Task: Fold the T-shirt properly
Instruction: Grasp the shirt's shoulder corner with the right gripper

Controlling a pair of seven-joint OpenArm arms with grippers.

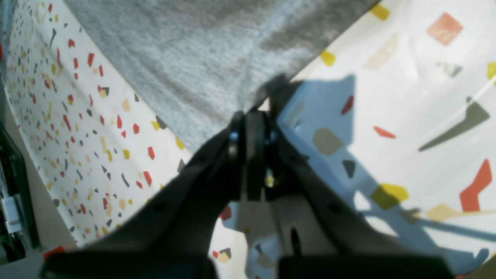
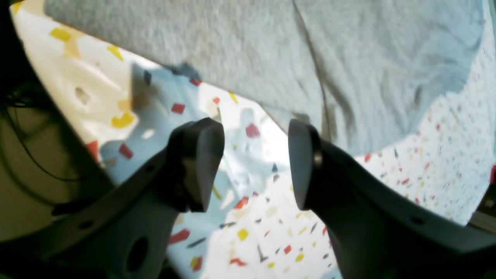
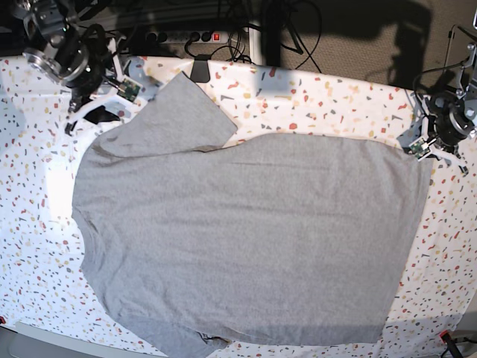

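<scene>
The heather-grey T-shirt lies spread flat, plain side up, over most of the speckled table, with one sleeve pointing to the back left. My left gripper is shut on the shirt's corner, which in the base view is the back right one, where the gripper sits. My right gripper stands open well above the table, close to the shirt's edge by a seam, with nothing between its fingers. From the base camera the right gripper is beside the sleeve at the back left.
A power strip and cables lie behind the table's back edge. A black clamp grips that edge near the sleeve. A black clamp sits at the front right corner. The shirt's front hem reaches the table's near edge.
</scene>
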